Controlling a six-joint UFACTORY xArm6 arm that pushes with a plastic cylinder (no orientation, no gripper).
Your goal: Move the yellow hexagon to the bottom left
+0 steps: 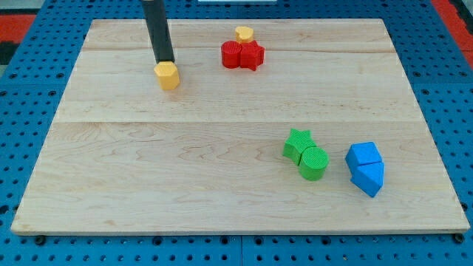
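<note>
The yellow hexagon point(168, 75) lies on the wooden board point(185, 170) in the upper left part. My tip point(164, 60) stands right behind it, touching its top edge on the side toward the view's top. The dark rod rises from there out of the view's top. The board's bottom left corner lies far below the hexagon.
A second small yellow block point(244, 34) sits at the view's top centre, touching two red blocks point(242, 55). A green star point(298, 143) and a green cylinder point(314, 162) sit together at the lower right. Two blue blocks point(366, 168) lie further right.
</note>
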